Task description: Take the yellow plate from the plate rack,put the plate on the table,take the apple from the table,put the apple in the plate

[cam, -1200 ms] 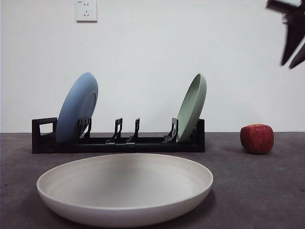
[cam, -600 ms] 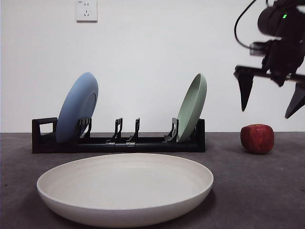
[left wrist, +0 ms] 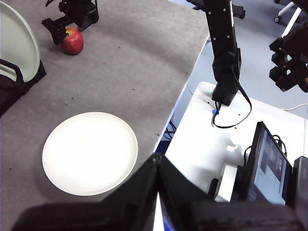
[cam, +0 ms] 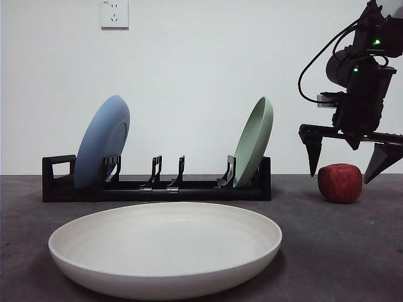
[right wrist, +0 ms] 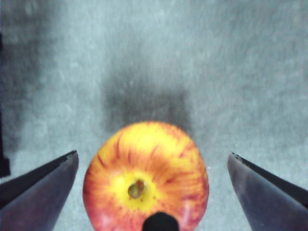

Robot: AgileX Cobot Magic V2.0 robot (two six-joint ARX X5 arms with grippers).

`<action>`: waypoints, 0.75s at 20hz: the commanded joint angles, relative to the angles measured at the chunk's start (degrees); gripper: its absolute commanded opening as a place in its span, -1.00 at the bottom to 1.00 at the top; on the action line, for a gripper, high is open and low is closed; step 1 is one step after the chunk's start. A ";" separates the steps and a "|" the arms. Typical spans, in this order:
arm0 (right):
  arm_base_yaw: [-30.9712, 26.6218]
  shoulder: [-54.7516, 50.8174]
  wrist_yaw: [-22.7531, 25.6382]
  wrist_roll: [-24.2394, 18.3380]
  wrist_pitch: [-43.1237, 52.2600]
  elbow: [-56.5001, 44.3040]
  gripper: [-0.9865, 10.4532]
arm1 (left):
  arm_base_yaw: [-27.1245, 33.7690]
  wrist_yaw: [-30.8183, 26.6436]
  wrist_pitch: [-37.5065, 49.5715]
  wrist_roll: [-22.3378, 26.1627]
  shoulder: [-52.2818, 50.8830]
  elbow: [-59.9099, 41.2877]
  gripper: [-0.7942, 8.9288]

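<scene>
The yellow plate (cam: 165, 248) lies flat on the table (cam: 327, 251) at the front; it also shows in the left wrist view (left wrist: 90, 152). The apple (cam: 340, 182) stands on the table at the right, stem up (right wrist: 146, 180), also seen in the left wrist view (left wrist: 72, 41). My right gripper (cam: 348, 165) is open just above the apple, one jaw on each side, not touching it. The plate rack (cam: 157, 182) stands behind. My left gripper (left wrist: 156, 192) is shut and empty, high above the table's edge.
The rack holds a blue plate (cam: 102, 150) at its left and a pale green plate (cam: 254, 141) at its right (left wrist: 17, 41). A white wall with a socket (cam: 114, 14) stands behind. Beside the table are a white desk (left wrist: 216, 144) and a monitor (left wrist: 269, 166).
My right gripper has come down from the top right corner with its jaws open, and now straddles the apple from above. The plates and the apple have not moved.
</scene>
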 commanded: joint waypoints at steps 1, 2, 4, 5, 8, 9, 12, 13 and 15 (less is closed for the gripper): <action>0.04 1.18 -0.39 -0.35 -0.42 0.04 -0.66 | 0.13 -0.04 0.17 -1.18 -0.15 -0.02 -0.85; 0.04 1.27 -1.29 -0.35 -1.01 0.04 -0.75 | 0.13 -0.02 0.17 -1.44 -0.15 -0.02 -0.85; 0.04 1.42 -1.77 -0.35 -2.08 0.04 -0.77 | 0.13 0.00 0.17 -1.84 -0.17 -0.02 -0.85; 0.04 1.42 -1.77 -0.35 -2.23 0.04 -0.78 | 0.13 0.02 0.17 -1.84 -0.17 -0.02 -0.85; 0.02 1.40 -1.73 -0.11 -2.34 0.04 -0.85 | 0.13 0.24 0.15 -1.84 -0.17 -0.02 -0.85; -0.02 1.29 -1.70 -0.15 -2.97 0.11 -0.85 | 0.13 0.24 0.15 -1.84 -0.17 -0.02 -0.85; -0.04 -1.14 0.02 -0.66 -8.70 0.61 -0.84 | 0.13 0.24 0.15 -1.77 -0.20 -0.02 -0.85; -0.04 -2.73 0.72 -1.03 -11.61 0.61 -0.82 | 0.13 0.22 0.15 -1.73 -0.28 -0.02 -0.85; 0.04 -6.27 1.31 -1.84 -17.07 0.61 -0.83 | 0.13 0.17 0.15 -0.85 -0.28 -0.02 -0.85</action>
